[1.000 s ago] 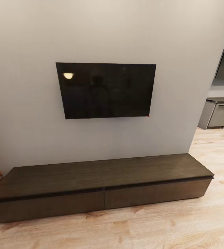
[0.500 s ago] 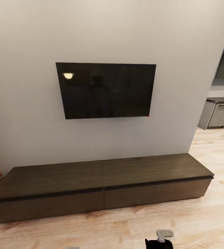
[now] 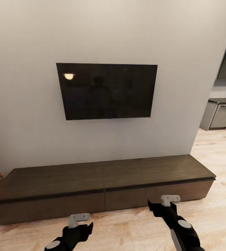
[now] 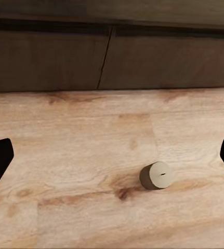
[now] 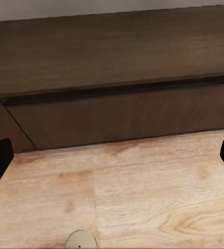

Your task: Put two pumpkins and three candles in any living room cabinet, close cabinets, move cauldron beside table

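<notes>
Both arms reaching toward dark media cabinet (image 3: 106, 184), drawers shut. Left gripper (image 4: 112, 155) and right gripper (image 5: 112, 155) fingers spread, carrying nothing. Candle (image 4: 157, 175) lying on floor (image 3: 210, 223) before cabinet. Storing looking unstarted.

Both arms reached forward, low and near. The left gripper (image 3: 80, 223) sat nearer and lower; the right gripper (image 3: 163, 204) sat farther out. Each had its fingers spread wide, holding nothing.
</notes>
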